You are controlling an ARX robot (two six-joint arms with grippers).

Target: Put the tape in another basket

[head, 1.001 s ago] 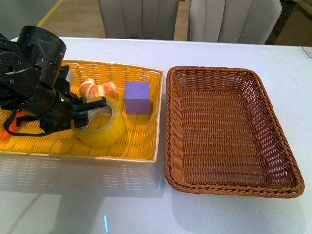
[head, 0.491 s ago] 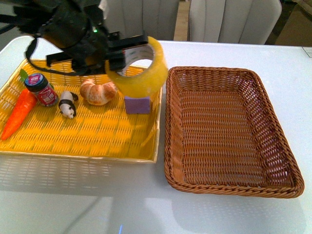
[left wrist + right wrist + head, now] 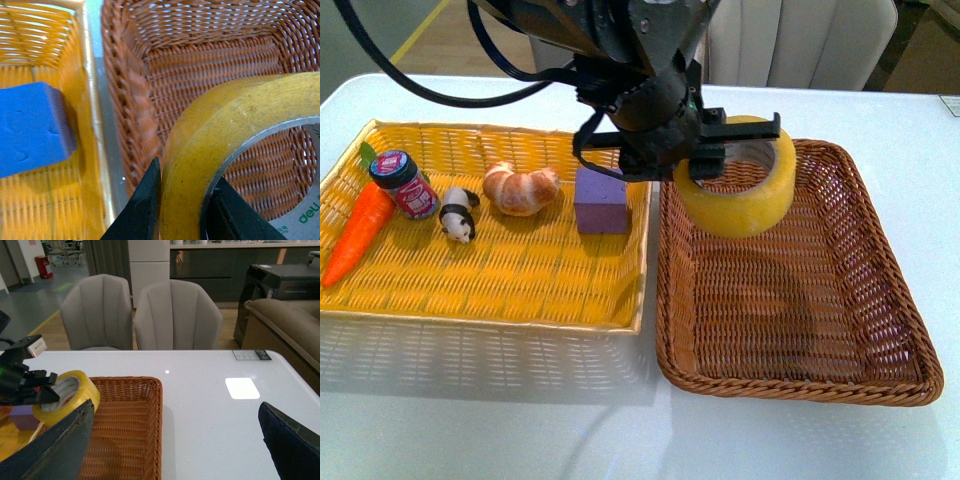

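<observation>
2 grey upholstered chairs (image 3: 97, 310) stood side by side behind the glossy white table (image 3: 215, 405). The black left gripper (image 3: 50, 388) clamped a thick yellowish roll of packing tape (image 3: 70, 392) by its wall, over the rim of the dark brown woven wicker basket (image 3: 130, 440). A purple cube (image 3: 20, 417) sat near the roll, outside that basket. The right gripper (image 3: 176, 410) had its 2 dark fingers (image 3: 55, 450) spread wide.

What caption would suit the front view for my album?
Left end effector holds the tape above the brown basket, beside the yellow basket.
</observation>
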